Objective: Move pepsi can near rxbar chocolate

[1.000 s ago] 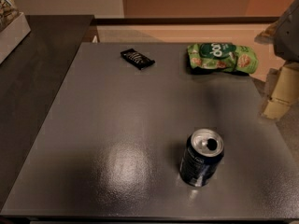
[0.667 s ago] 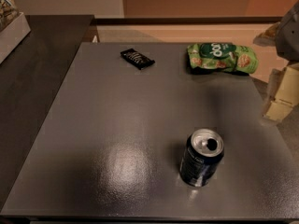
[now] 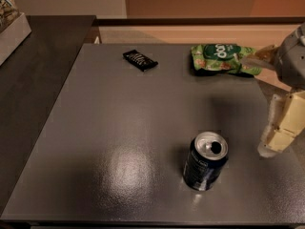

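Note:
The pepsi can (image 3: 205, 161), dark navy with a silver opened top, stands upright on the grey table (image 3: 119, 128), front right of centre. The rxbar chocolate (image 3: 140, 60), a flat black wrapped bar, lies at the far left-centre of the table, well away from the can. My gripper (image 3: 259, 106) hangs at the right edge of the view, to the right of the can and a little above it. Its pale fingers (image 3: 281, 125) stand apart, open and empty, not touching the can.
A green snack bag (image 3: 224, 57) lies at the far right of the table, just behind the gripper. A dark counter (image 3: 33, 75) adjoins the table on the left, with a white box (image 3: 12, 30) at its far corner.
The gripper has come down and slightly left toward the can. The can, the bar and the bag have not moved.

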Tool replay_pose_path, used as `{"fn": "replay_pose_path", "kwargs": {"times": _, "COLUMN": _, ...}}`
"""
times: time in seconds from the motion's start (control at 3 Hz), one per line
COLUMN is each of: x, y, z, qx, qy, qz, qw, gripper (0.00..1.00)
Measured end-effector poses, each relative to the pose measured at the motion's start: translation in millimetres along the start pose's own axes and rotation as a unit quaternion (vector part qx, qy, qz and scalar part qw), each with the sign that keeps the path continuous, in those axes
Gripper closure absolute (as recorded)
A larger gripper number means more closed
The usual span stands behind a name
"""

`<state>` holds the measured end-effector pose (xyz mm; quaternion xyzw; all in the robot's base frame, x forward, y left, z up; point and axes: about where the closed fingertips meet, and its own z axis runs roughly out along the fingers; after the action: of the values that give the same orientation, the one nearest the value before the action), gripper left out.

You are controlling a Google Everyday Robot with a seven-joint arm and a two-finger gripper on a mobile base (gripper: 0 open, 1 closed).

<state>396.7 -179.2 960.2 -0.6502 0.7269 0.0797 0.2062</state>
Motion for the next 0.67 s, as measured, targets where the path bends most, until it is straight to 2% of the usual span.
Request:
{"fn": "replay_pose_path", "kwargs": {"times": 0.33, "x": -18, "y": 30, "z": 21, "qx": -0.023, "qy": -0.042, "qz": -0.029, "qw": 0.9984, "gripper": 0.0}}
{"fn": "replay_pose_path", "kwargs": {"times": 0.67, "x": -32, "y": 55, "z": 44, "qx": -0.046, "qy": -0.066, "qz": -0.051, "qw": 0.9955, "gripper": 0.0}}
